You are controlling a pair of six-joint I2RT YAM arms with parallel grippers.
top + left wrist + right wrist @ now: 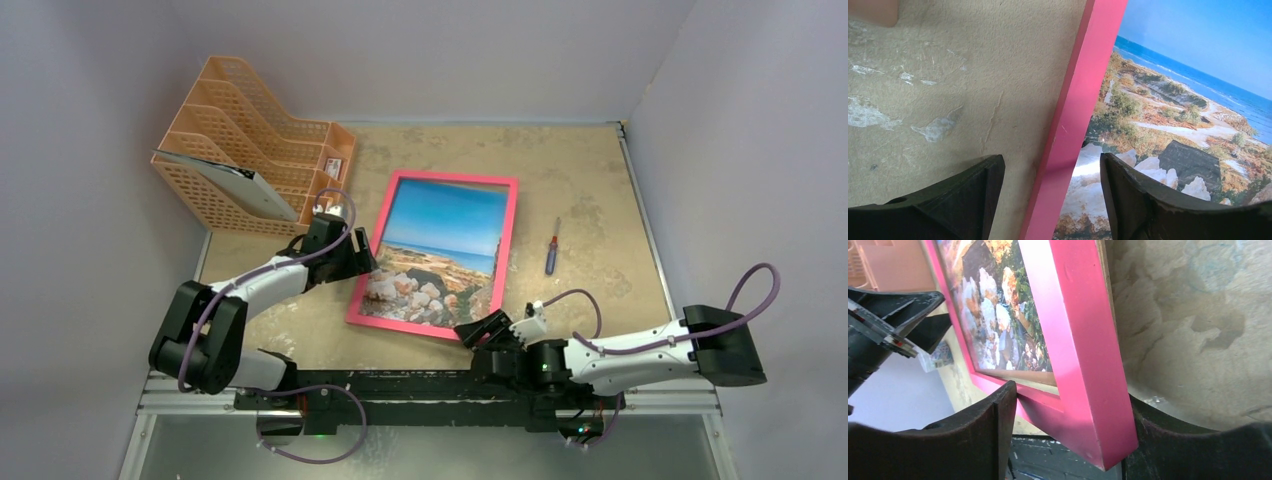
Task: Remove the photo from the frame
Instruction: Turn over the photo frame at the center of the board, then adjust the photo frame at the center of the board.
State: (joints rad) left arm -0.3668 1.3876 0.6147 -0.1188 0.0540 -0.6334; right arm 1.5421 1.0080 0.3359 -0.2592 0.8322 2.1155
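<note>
Both arms reach across the table point(590, 180) to the frame point(509, 240), which lies face up with the photo point(445, 240) seated inside it.
Its long axis runs away from the arm bases, the far end leaning right. The left gripper point(1052, 165) straddles the left long rail about midway, fingers parted with a gap on either side. The right gripper point(1070, 395) brackets the near right corner, also parted, its outer finger close against the rail. Neither arm is clearly nearer.

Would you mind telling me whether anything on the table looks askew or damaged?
The frame lies askew on the table, whose surface shows pale worn patches. A grey sheet sticks out slanted from the orange file rack.
</note>
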